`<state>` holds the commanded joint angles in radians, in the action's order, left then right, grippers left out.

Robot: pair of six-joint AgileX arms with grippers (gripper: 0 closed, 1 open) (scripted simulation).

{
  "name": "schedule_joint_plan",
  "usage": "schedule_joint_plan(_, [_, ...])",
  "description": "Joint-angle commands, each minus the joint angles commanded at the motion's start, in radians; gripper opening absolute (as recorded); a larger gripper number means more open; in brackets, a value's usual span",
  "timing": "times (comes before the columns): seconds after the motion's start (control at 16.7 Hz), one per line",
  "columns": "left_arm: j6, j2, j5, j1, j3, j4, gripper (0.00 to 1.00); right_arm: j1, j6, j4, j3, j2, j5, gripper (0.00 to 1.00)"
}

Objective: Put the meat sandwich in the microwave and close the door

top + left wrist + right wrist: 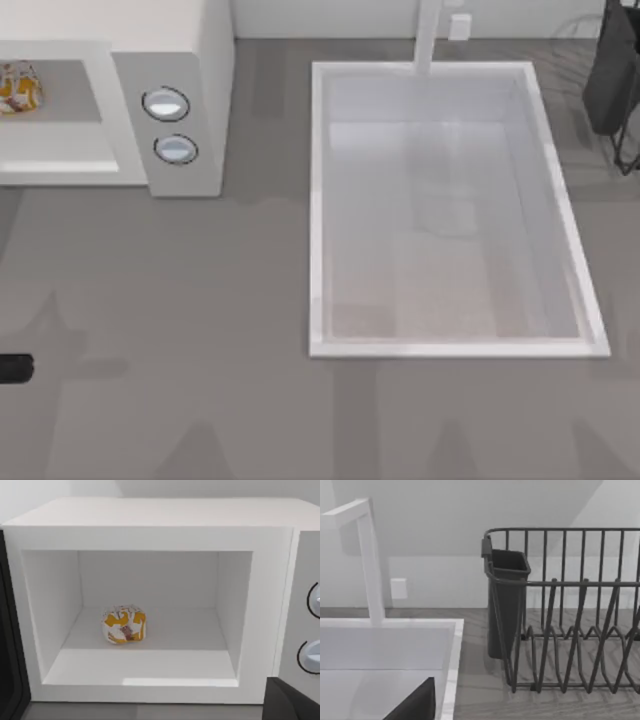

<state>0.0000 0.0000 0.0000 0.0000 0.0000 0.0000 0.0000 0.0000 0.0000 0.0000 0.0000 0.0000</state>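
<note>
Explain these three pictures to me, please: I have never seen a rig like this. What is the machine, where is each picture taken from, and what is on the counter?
This is a rendered simulation of two AgileX arms with two-finger grippers at a grey counter. The top view looks straight down. On its left is the microwave with two round knobs; in the middle is a white sink with a faucet; at the far right is a dark dish rack. The left wrist view looks into the open microwave, where the meat sandwich lies on the cavity floor. The dark door is swung open at the edge. The right wrist view faces the sink corner and dish rack. Nothing is held.
</note>
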Motion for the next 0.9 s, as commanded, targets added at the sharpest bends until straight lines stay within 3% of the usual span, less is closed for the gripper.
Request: schedule_joint_plan(0.9, [0.001,0.059,0.193,0.193,0.083,-0.024,0.00,0.000,0.000,0.000,0.000,0.000,0.000,1.00])
